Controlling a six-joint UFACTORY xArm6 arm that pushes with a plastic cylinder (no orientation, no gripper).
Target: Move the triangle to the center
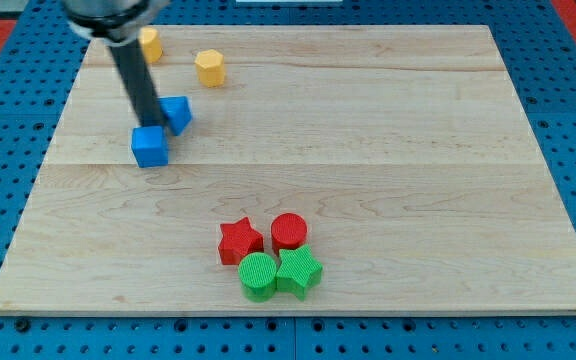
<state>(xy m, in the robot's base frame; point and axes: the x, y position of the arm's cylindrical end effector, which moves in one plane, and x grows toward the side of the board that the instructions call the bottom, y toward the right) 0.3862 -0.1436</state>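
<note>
A blue triangle block (177,113) lies in the upper left part of the wooden board (368,150). A blue cube (149,146) sits just below and to its left. My dark rod comes down from the view's top left. My tip (152,125) rests against the triangle's left side and just above the cube's top edge. The rod hides part of the triangle's left edge.
Two yellow blocks lie near the board's top left, one (150,44) partly behind the rod, one hexagonal (209,67). Near the bottom middle a red star (240,241), a red cylinder (289,231), a green cylinder (259,275) and a green star (299,270) cluster together.
</note>
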